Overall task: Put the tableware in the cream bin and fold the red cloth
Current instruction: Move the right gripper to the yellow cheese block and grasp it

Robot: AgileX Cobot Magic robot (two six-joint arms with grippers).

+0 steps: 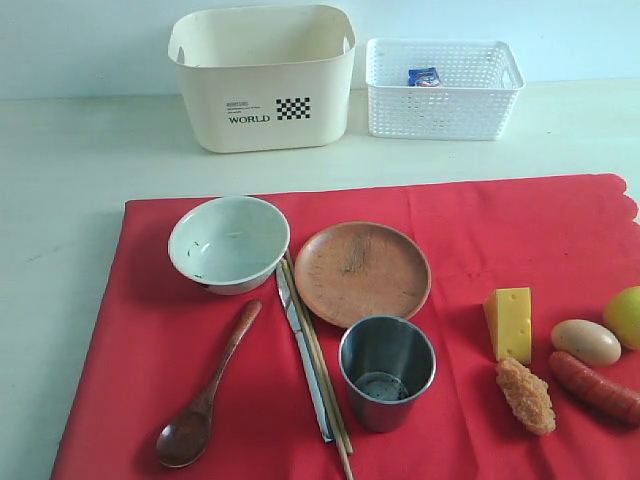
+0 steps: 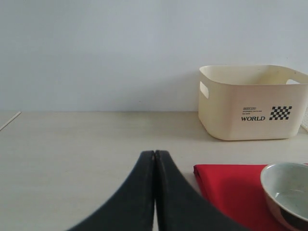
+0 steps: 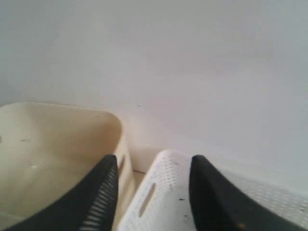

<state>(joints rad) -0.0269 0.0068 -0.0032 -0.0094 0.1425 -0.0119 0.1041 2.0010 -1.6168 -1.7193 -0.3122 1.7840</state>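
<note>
Left end effector [image 2: 154, 153]: high over tabletop [image 2: 72, 144], fingers pressed together, empty.
Right end effector [image 3: 154, 161]: in front of bin [image 3: 48, 144] and basket [image 3: 168, 192], fingers parted, empty.
Bin label: "WORLD", checkered mark.

Exterior view: you find the cloth [image 1: 500, 230] spread over the near part of the table [image 1: 60, 180]. The bin [image 1: 262, 80] stands behind the cloth's left half and the basket [image 1: 440, 95] just to the bin's right, a small packet [image 1: 424, 76] inside it, both off the cloth. On the cloth, from left to right, you see the bowl [image 1: 228, 243] with the spoon [image 1: 205, 400] in front of it, then the knife [image 1: 303, 360] and chopsticks [image 1: 322, 365] lying side by side, then the plate [image 1: 362, 273] with the cup [image 1: 387, 372] upright in front of it. Farther right — apart from the tableware — the cheese [image 1: 510, 323] stands behind a crumbed piece [image 1: 526, 396], and beyond them lie a round fruit [image 1: 624, 316], the egg [image 1: 586, 341] and the sausage [image 1: 595, 386], back to front.
</note>
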